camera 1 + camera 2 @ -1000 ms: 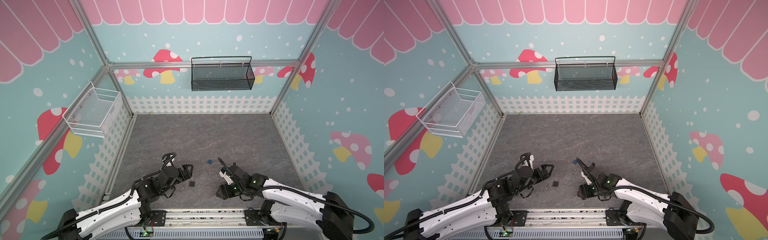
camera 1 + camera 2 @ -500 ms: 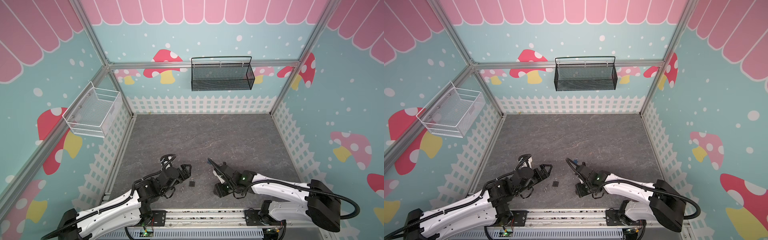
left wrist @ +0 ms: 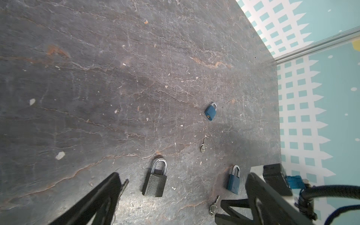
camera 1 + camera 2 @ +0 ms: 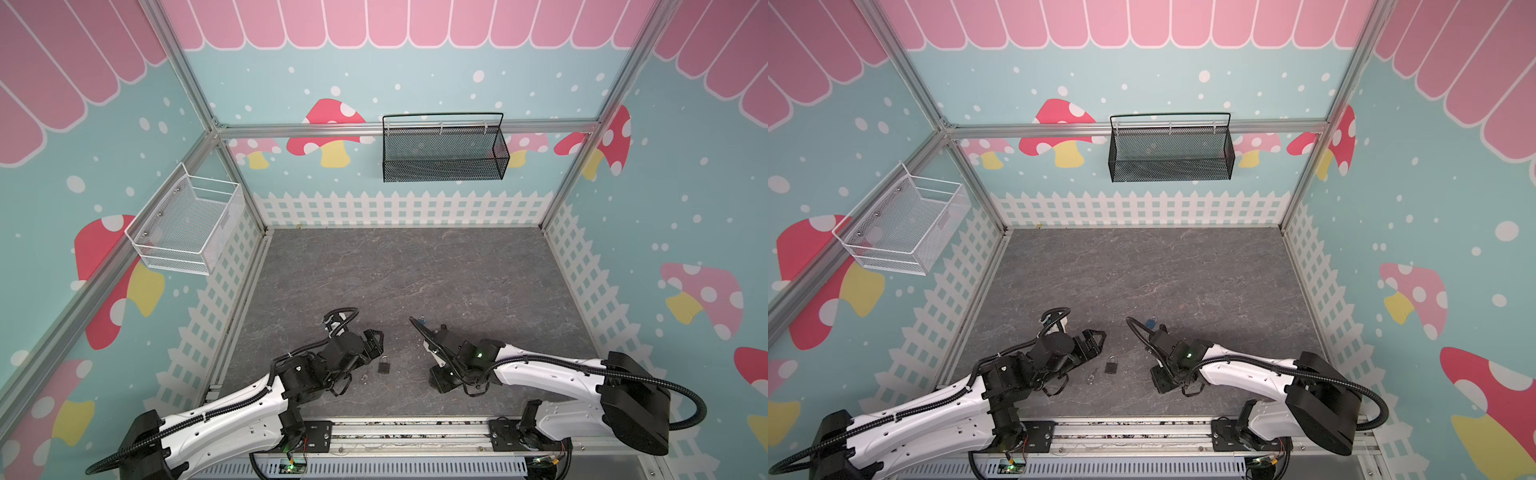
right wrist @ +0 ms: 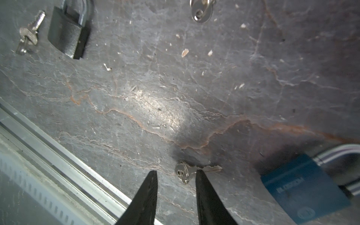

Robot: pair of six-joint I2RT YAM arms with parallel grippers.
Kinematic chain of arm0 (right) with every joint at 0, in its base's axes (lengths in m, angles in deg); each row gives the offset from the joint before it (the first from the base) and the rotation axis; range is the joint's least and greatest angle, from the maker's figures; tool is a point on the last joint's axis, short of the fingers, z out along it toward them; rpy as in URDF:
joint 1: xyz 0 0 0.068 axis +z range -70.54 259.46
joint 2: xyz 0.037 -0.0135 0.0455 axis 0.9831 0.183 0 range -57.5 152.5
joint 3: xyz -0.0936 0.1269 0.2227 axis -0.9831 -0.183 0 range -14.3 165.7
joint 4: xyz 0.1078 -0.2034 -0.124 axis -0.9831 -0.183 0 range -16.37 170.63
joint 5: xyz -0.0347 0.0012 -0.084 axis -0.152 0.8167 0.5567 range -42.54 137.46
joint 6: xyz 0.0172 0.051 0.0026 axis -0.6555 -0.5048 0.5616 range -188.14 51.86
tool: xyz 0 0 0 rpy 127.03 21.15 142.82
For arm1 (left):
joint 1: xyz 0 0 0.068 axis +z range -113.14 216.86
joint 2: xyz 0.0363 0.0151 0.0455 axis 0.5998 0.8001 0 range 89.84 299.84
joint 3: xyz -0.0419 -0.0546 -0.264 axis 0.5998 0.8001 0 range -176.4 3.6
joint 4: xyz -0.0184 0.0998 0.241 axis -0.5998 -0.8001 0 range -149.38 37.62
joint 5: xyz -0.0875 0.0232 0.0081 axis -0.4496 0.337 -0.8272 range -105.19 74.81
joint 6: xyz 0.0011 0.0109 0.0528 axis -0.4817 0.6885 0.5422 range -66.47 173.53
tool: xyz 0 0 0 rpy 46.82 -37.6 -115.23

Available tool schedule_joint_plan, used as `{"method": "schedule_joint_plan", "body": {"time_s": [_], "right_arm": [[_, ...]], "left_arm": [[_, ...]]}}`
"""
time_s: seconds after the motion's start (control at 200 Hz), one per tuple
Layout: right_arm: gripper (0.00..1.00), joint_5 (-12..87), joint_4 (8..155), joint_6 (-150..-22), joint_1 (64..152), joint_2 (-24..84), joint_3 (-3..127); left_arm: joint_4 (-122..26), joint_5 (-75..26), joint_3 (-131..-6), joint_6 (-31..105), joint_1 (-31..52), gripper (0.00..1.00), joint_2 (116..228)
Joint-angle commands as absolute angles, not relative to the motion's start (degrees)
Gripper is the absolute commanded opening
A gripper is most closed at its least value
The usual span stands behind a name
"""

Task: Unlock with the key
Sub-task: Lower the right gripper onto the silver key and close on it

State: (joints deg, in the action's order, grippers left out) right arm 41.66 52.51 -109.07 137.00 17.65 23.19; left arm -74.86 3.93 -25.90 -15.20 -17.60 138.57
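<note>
My right gripper point(image 5: 176, 171) is low over the table, and a small silver key point(image 5: 182, 172) on a ring lies flat between its fingertips. Its jaws are narrowed but still open, and they hold nothing. A blue padlock point(image 5: 303, 191) lies just beside it, hidden under the arm in both top views. My left gripper point(image 3: 184, 175) is wide open next to a black padlock point(image 3: 155, 181) point(image 4: 384, 366). A second key point(image 3: 123, 188) lies by one of its fingers. In a top view the right gripper point(image 4: 433, 376) points down near the front.
Another blue padlock point(image 3: 211, 112) point(image 4: 422, 320) and a third key point(image 3: 203, 145) lie on the grey slate floor farther back. The metal front rail point(image 5: 58, 155) runs close to the right gripper. A black basket point(image 4: 442, 149) and a white basket point(image 4: 187, 226) hang on the walls.
The right gripper has shifted left and come down over the key, and its jaws have narrowed. The left arm has hardly moved and its jaws stay wide.
</note>
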Motion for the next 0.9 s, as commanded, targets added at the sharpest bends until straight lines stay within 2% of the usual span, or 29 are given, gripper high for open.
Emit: {"method": "schedule_joint_plan", "body": {"time_s": [0.0,0.47,0.896], "right_arm": [[0.33,43.00,51.56,-108.92,137.83,18.99,23.91],[0.21,43.60,52.07,-107.95,139.03,21.56,24.14],[0.03,46.29,51.77,-104.75,139.52,20.46,26.14]], "left_arm": [[-76.38,4.77,-27.94,-15.00,-17.81,1.00,139.38],[-76.45,3.97,-29.27,-14.59,-17.81,1.00,141.86],[-76.27,3.72,-29.14,-16.04,-17.53,1.00,140.86]]}}
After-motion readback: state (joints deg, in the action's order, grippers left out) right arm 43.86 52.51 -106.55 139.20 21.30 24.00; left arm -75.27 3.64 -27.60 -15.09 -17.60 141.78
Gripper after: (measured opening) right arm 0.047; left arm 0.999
